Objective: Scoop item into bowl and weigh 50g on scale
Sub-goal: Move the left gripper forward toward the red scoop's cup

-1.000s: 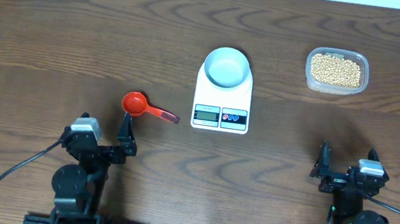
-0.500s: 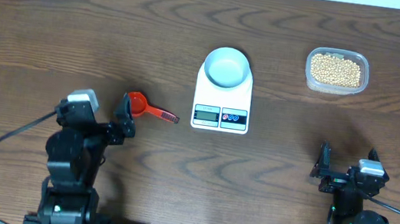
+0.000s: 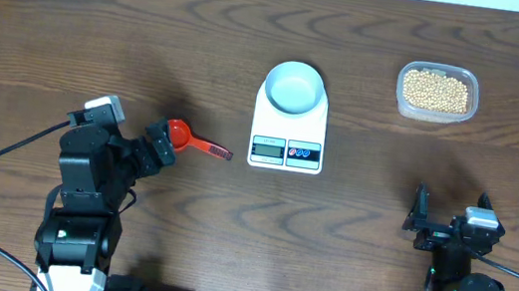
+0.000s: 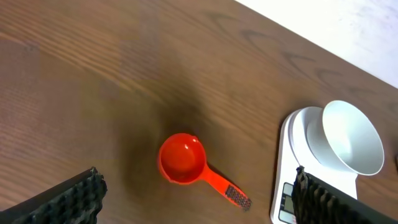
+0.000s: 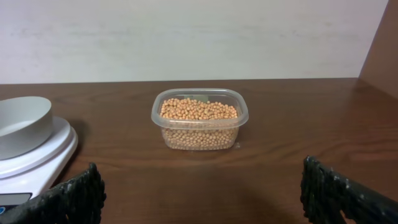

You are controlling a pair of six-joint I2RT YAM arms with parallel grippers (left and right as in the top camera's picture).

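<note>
The small round white bowl (image 3: 296,87) sits on the far half of the flat white rectangular digital scale (image 3: 288,127), midway across the brown wooden table (image 3: 74,31). The red plastic measuring scoop (image 3: 195,142) lies on the table near the scale's left, handle toward it. Well right and farther back stands the clear rounded-rectangular plastic tub (image 3: 434,116), the small tan round beans (image 3: 435,90) inside it

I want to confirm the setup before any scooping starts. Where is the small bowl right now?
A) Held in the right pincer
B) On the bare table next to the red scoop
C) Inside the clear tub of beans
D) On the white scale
D: in the overhead view the bowl sits on the platform of the scale, just behind its display.
</note>
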